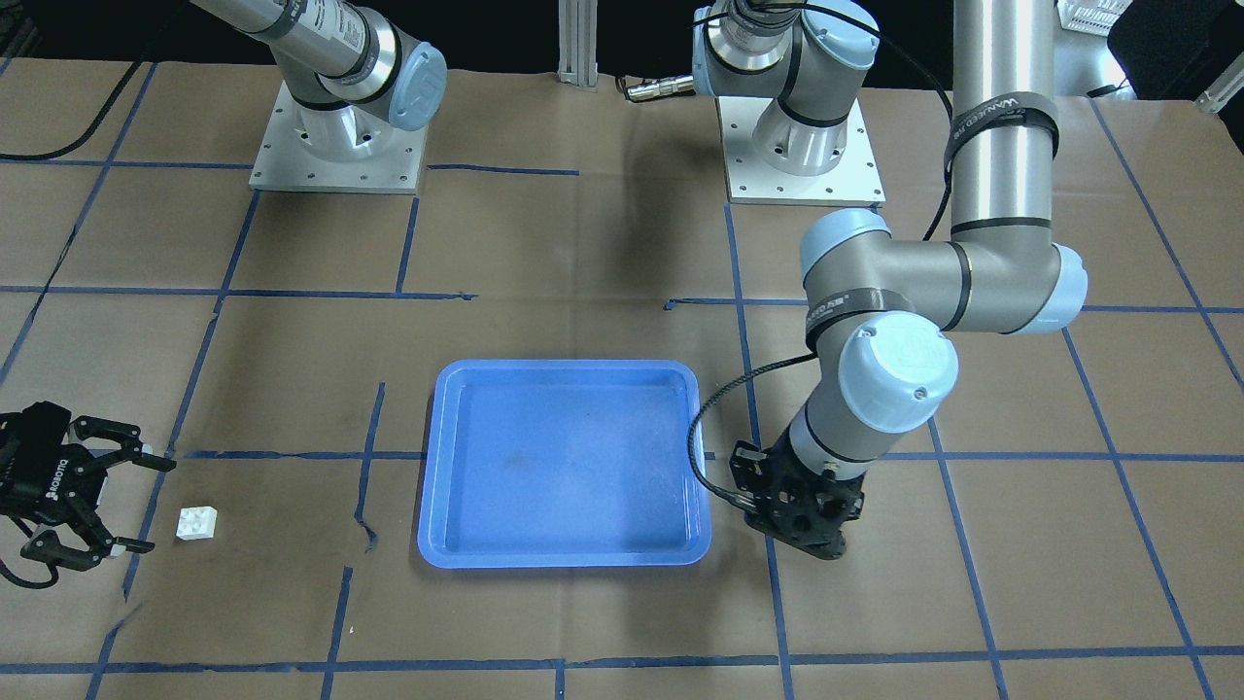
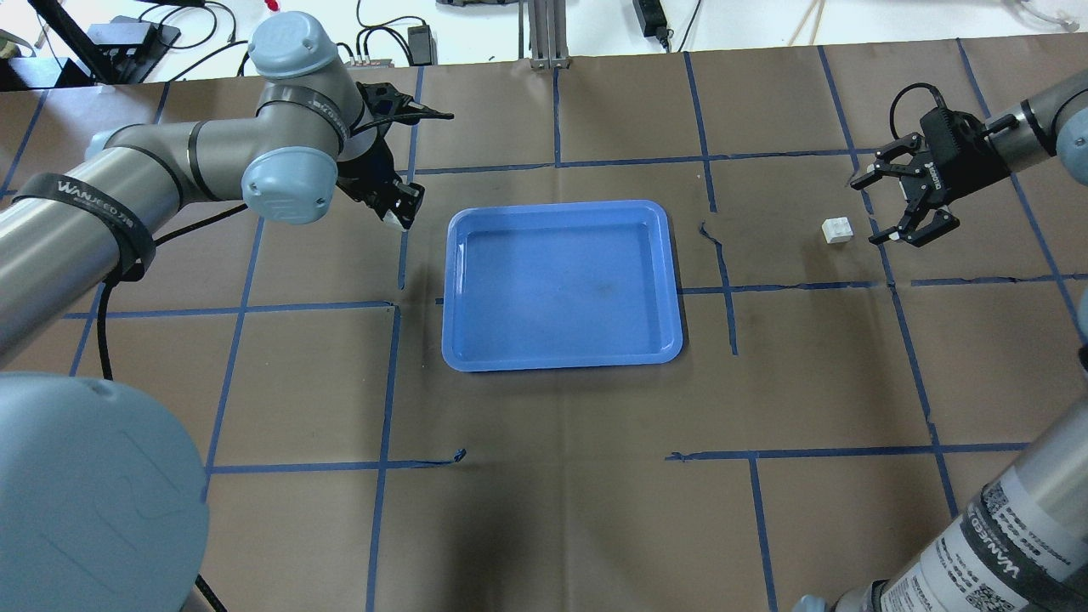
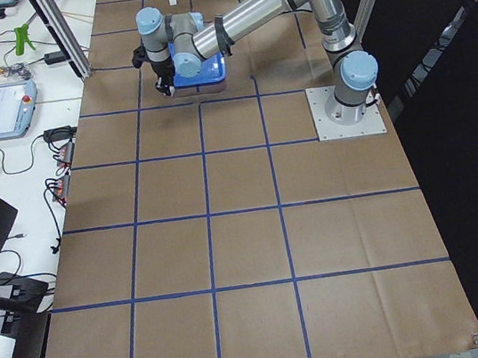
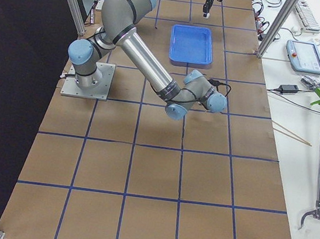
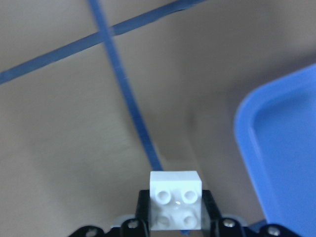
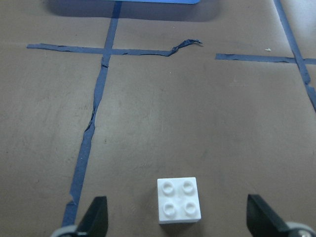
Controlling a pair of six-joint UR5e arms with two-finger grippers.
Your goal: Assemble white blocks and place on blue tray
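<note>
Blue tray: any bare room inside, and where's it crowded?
Blue tray: whole floor bare. Crowded beside its rim on the robot's left, where the left gripper holds a white block. Table toward the second block is bare.

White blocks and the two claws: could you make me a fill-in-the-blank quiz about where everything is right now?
1. The left gripper clamps the held white block, while the loose white block lies on the ____.
2. The right gripper, next to the loose white block, has its jaws ____.
3. The blue tray is ____.

Missing words: table; open; empty.
</note>
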